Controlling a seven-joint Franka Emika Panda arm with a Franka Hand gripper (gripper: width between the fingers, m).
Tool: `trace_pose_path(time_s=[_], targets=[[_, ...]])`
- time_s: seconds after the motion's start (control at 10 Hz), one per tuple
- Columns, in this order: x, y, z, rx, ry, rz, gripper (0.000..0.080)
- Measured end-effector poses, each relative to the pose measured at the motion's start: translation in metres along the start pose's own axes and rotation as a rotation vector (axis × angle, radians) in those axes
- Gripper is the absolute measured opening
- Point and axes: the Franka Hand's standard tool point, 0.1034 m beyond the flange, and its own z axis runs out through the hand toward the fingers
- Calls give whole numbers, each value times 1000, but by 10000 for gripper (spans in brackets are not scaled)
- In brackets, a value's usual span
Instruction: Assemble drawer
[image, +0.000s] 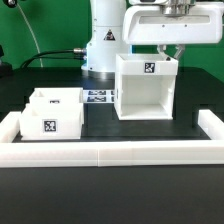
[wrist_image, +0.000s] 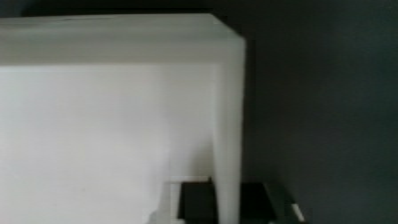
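The large white cube-shaped housing (image: 147, 90) stands at the exterior view's right, open on top, with a tag on the front of its upper rim. My gripper (image: 172, 52) comes down on the housing's far right top edge. In the wrist view the gripper (wrist_image: 228, 200) has a dark finger (wrist_image: 194, 201) on each side of a thin white housing wall (wrist_image: 228, 120) and is shut on it. A small white drawer (image: 47, 122) with a front tag sits at the exterior view's left, far from the gripper. A second similar white tray (image: 56, 99) sits just behind it.
The marker board (image: 98, 97) lies flat between the trays and the housing. Long white border rails (image: 110, 152) frame the black table at the front and both sides. The robot's base (image: 100, 45) stands at the back.
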Motion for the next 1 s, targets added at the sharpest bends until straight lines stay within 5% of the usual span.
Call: trace_pose_path(time_s=[0.4,0.8,1.0], targets=[[7,5,0,1,5,-65,37],[79,13,4,24,68,-83,37],[128,13,5,52,108,-21,37]])
